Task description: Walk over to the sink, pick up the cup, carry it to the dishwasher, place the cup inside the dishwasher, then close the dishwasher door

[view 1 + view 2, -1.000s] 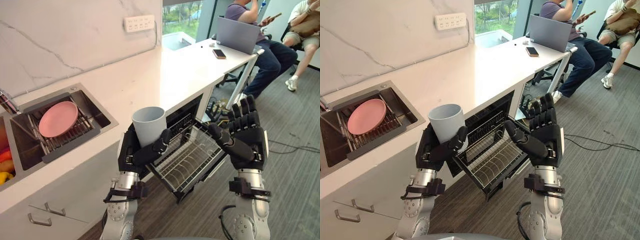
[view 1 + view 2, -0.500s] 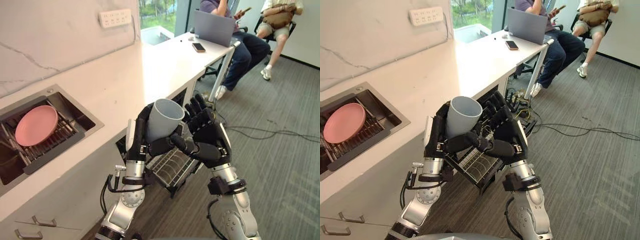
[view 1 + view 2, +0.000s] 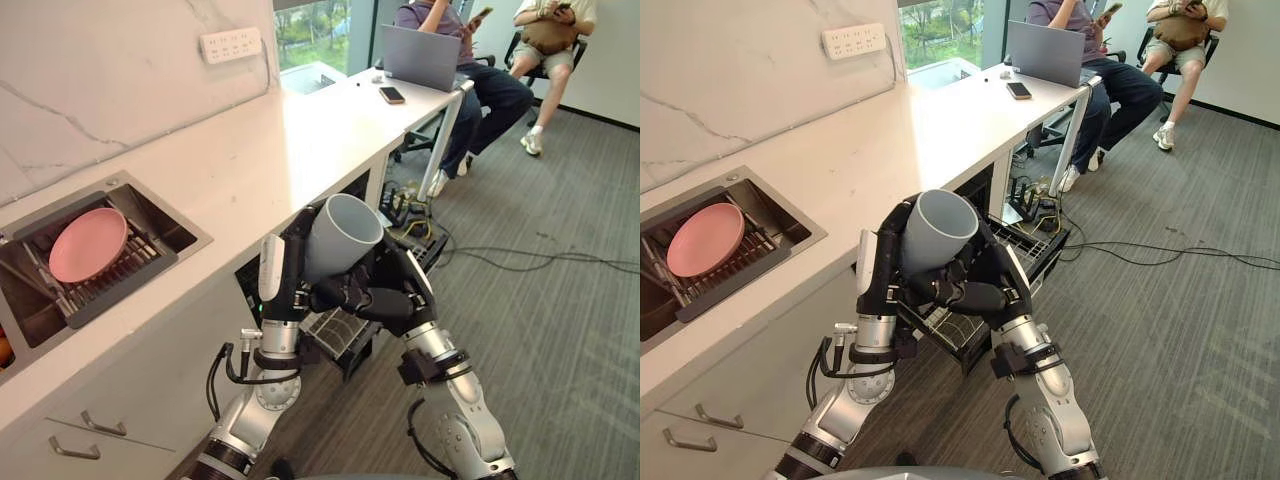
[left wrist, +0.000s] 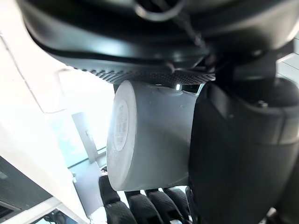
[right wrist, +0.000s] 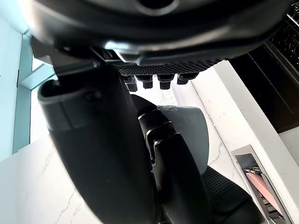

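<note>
My left hand (image 3: 291, 268) curls round the pale grey plastic cup (image 3: 340, 230), my right hand still open beside it, above the pulled-out wire dishwasher rack (image 3: 1038, 243).

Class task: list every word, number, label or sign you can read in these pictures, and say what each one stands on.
No text here can be read.
Cup: faint raised marking on its base, too blurred to read.
Wall socket strip: no legible marking.
Laptop lid: plain, nothing readable.
Phone: too small to tell.
</note>
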